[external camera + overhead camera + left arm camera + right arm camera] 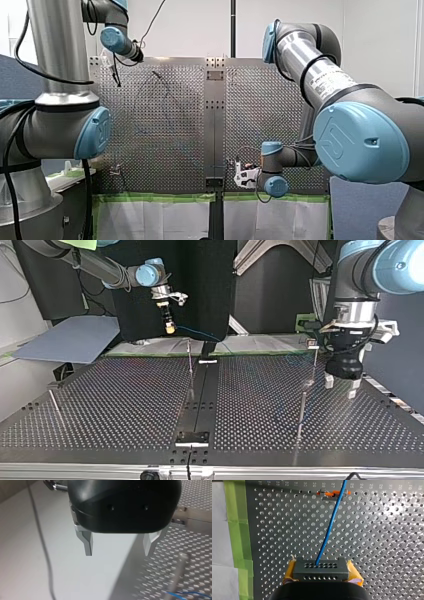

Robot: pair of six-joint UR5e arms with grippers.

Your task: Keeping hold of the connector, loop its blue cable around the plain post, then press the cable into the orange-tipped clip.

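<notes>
Firmly, my right gripper (321, 573) is pinching the rigid connector (321, 568); its thin blue cable (332, 522), seemingly limp, is trailing far ahead.

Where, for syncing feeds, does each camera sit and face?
Front view: behind and above, facing over the perforated table; both arms show.
Top view: across the table, facing the arms; my right gripper left, my left gripper right.
Left wrist view: my left wrist, past open fingers to the table.
Right wrist view: my right wrist, over the held connector.
Shared: blue cable, top and right wrist views.
</notes>
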